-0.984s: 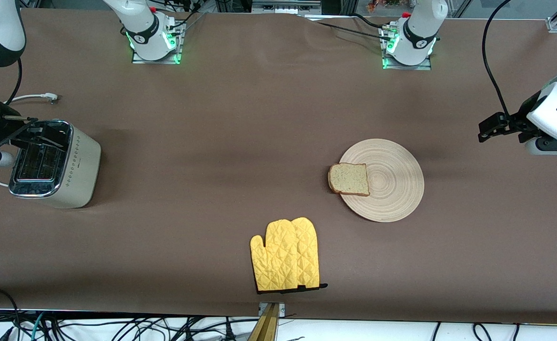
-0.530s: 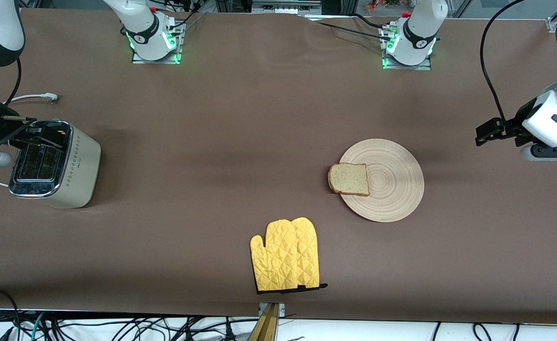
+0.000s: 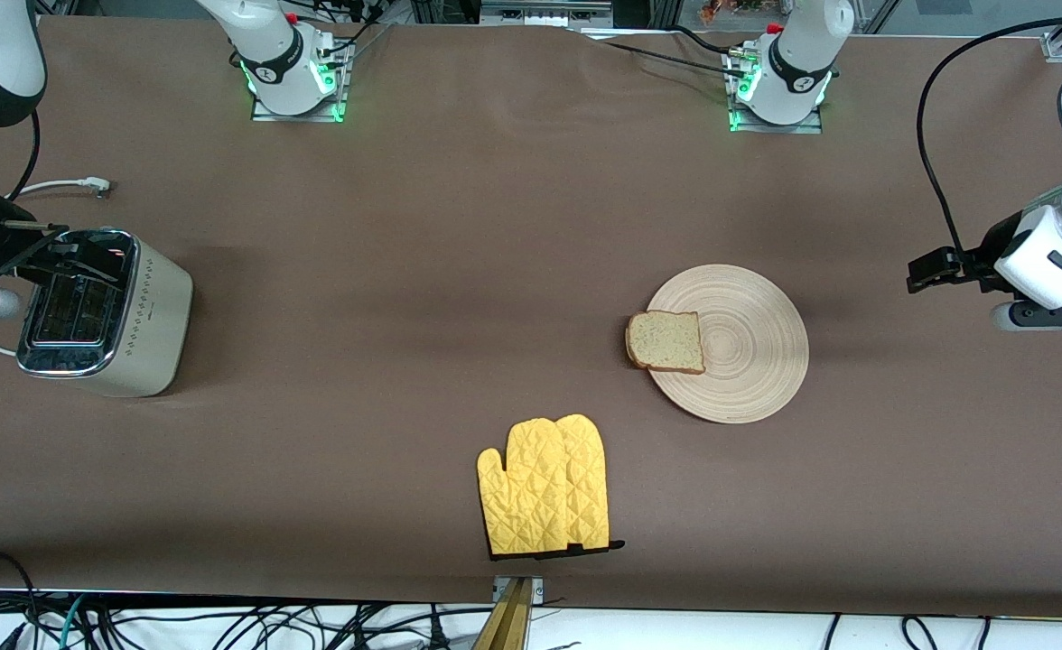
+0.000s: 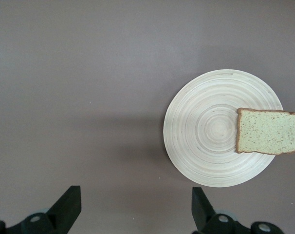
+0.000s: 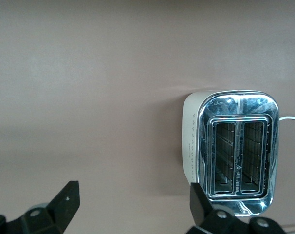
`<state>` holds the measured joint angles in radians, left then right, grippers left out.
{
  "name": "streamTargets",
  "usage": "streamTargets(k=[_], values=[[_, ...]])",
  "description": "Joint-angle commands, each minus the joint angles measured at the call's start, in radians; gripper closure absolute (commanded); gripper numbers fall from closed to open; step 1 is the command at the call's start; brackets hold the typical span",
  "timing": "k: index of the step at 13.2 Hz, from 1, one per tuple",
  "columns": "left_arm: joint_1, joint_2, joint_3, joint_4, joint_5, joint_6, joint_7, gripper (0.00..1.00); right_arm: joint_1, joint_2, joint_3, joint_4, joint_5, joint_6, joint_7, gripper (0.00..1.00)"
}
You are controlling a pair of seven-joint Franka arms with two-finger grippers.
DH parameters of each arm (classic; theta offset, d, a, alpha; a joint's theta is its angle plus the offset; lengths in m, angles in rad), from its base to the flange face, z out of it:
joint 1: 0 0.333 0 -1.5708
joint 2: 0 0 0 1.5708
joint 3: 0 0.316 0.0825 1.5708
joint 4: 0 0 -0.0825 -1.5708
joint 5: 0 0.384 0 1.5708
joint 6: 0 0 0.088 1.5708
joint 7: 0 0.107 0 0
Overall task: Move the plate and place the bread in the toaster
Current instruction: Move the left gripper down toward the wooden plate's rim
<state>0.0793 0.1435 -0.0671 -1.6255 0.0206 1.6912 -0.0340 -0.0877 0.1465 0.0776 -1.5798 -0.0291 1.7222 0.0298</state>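
The pale wooden plate (image 3: 752, 366) lies on the brown table toward the left arm's end. The bread (image 3: 666, 341) lies flat on its rim at the side toward the right arm's end, slightly overhanging. My left gripper (image 3: 933, 269) hangs open and empty over bare table beside the plate; its wrist view shows the plate (image 4: 206, 131), the bread (image 4: 269, 131) and the left gripper (image 4: 135, 214). The toaster (image 3: 156, 316) stands at the right arm's end, both slots empty. My right gripper (image 3: 43, 257) is open and empty over the toaster (image 5: 237, 151); the right gripper (image 5: 133, 209) also shows in its own wrist view.
A yellow quilted oven mitt (image 3: 544, 496) lies flat near the table's front edge, nearer the camera than the plate. The toaster's white cord (image 3: 61, 187) trails on the table farther from the camera than the toaster.
My left gripper has shifted slightly beside the plate as its wrist turned. The right gripper, plate, bread and toaster have stayed put.
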Motion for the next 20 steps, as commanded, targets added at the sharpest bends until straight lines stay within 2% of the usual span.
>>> streamTargets(k=[1,7,10,11,13,16,18,20], values=[[-0.012,0.028,-0.005,0.036,-0.005,-0.010,-0.001,0.00,-0.004,0.012,0.001,0.024,0.014,-0.006,-0.010,0.00],[0.036,0.036,-0.002,0.029,-0.042,-0.011,0.003,0.00,-0.004,0.019,0.001,0.032,0.014,-0.006,-0.010,0.00],[0.141,0.042,-0.002,0.018,-0.281,-0.011,0.034,0.00,-0.004,0.021,0.001,0.033,0.014,-0.006,-0.010,0.00],[0.160,0.050,0.000,0.015,-0.324,-0.011,0.072,0.00,-0.004,0.021,0.001,0.033,0.014,-0.006,-0.010,0.00],[0.213,0.076,-0.002,0.001,-0.403,-0.021,0.197,0.00,-0.004,0.021,0.001,0.033,0.014,-0.006,-0.010,0.00],[0.341,0.125,-0.002,-0.071,-0.655,-0.034,0.413,0.00,-0.004,0.021,0.001,0.033,0.014,-0.006,-0.011,0.00],[0.408,0.207,-0.002,-0.100,-0.752,-0.041,0.584,0.00,-0.004,0.021,0.001,0.033,0.014,-0.006,-0.013,0.00],[0.459,0.339,-0.002,-0.115,-0.838,-0.085,0.832,0.00,-0.001,0.021,0.002,0.033,0.014,-0.007,-0.001,0.00]])
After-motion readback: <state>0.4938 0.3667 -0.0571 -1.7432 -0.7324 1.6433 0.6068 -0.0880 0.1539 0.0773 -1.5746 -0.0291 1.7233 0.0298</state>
